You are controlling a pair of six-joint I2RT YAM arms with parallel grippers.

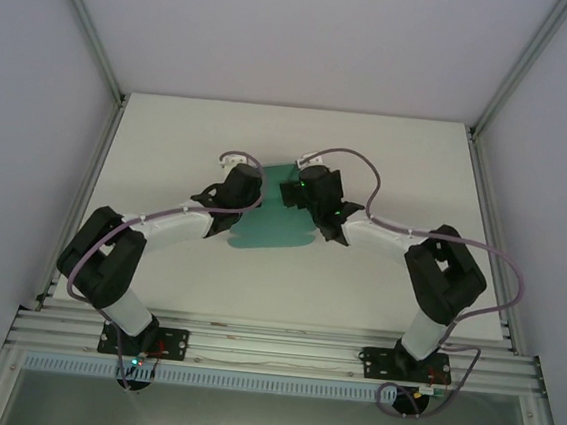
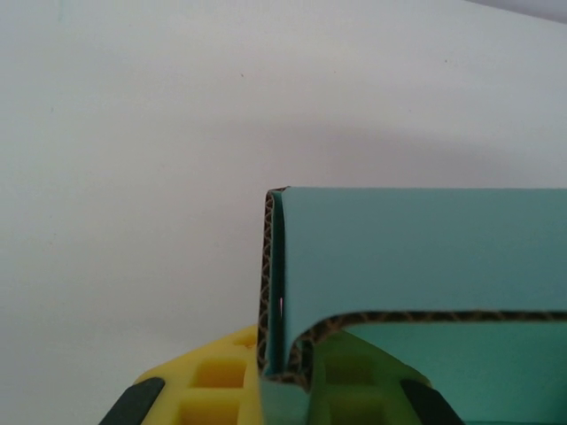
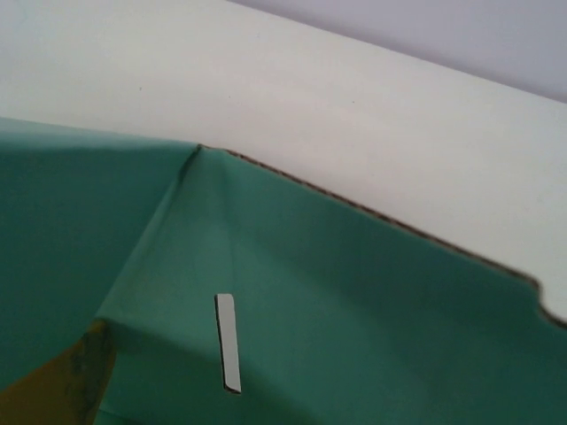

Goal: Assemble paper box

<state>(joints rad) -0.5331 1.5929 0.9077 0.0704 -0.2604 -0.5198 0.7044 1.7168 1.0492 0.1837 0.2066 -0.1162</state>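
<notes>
Paper box edge within left hand

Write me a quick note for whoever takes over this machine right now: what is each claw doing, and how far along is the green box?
Left claw: shut on an upturned flap of the paper box.
Right claw: open, over the card's far part, near a panel with a narrow slot.
Box: teal corrugated card, mid-table, between the two arms.
Done: at least one flap folded up.
Left: raise the other walls, tuck the tabs, close it.
</notes>
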